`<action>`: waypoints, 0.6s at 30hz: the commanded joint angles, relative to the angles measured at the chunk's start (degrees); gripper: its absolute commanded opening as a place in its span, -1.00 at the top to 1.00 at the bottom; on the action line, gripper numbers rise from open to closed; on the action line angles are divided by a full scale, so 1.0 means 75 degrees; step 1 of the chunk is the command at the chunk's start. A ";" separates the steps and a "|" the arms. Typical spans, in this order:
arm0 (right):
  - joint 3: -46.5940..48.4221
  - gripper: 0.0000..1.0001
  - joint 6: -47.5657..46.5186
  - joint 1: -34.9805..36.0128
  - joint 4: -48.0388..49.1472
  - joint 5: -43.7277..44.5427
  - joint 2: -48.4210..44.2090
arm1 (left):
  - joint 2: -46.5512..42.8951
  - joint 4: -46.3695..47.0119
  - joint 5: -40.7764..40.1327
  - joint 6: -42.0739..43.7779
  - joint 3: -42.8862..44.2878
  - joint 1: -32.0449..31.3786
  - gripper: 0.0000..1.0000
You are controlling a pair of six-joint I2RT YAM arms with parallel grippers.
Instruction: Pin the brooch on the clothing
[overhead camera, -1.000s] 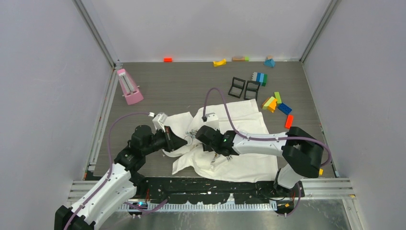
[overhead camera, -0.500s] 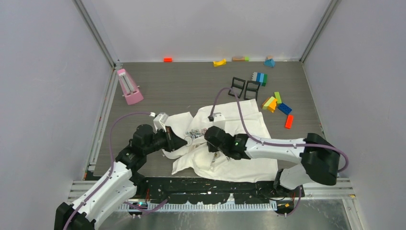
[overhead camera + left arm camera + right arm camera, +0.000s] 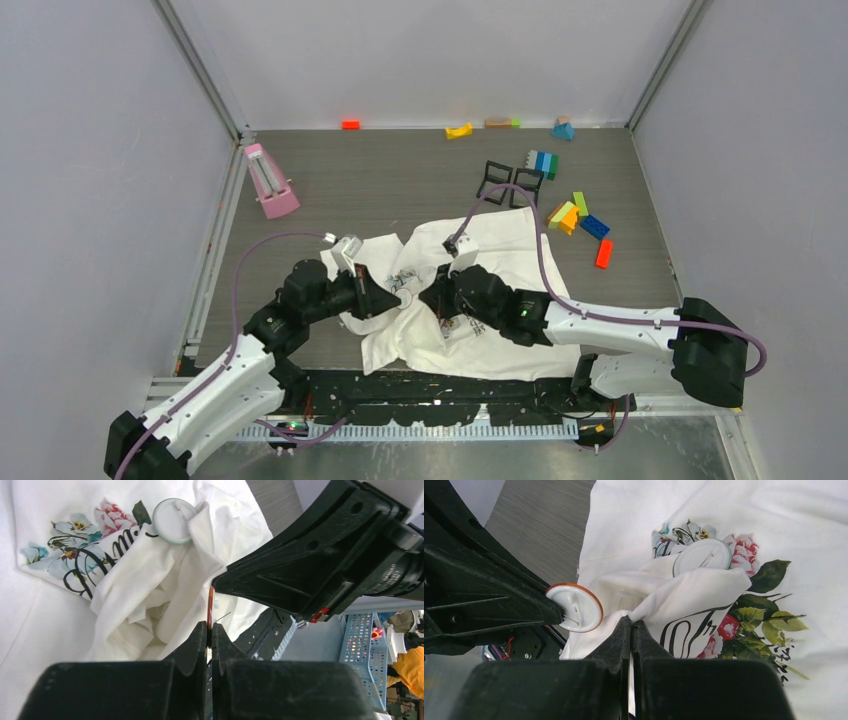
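Observation:
The clothing (image 3: 520, 250) is a white T-shirt with a rose print, lying crumpled on the table. My left gripper (image 3: 210, 625) is shut on the brooch (image 3: 575, 607), a round badge with an orange rim and a white back, whose bare pin points at the cloth. Edge-on in the left wrist view, the brooch (image 3: 210, 605) shows only as a thin orange line. My right gripper (image 3: 631, 621) is shut on a raised fold of the clothing (image 3: 684, 595), right beside the brooch. From above, the left gripper (image 3: 400, 298) and right gripper (image 3: 437, 300) nearly meet over the shirt.
A second round badge (image 3: 701, 555) with a greenish rim sits in the folds by the print. A pink wedge-shaped object (image 3: 270, 182) stands at the left. Two black frames (image 3: 510, 185) and coloured blocks (image 3: 578, 215) lie behind the shirt, more blocks (image 3: 458, 130) along the back wall.
My right gripper has shut on the shirt fold, and its arm has stretched out with the elbow swinging right. The left gripper with the brooch has edged right toward it.

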 commanded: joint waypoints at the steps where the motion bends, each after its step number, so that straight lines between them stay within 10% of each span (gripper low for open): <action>1: -0.0061 0.99 -0.0168 0.0050 0.1091 -0.0232 -0.0351 | -0.0293 0.0344 -0.0251 -0.0106 0.0325 -0.0180 1.00; 18: 0.0083 0.99 -0.0182 0.0050 0.0932 -0.0372 -0.0561 | 0.0554 0.0120 -0.0826 0.0349 0.0704 -0.0834 1.00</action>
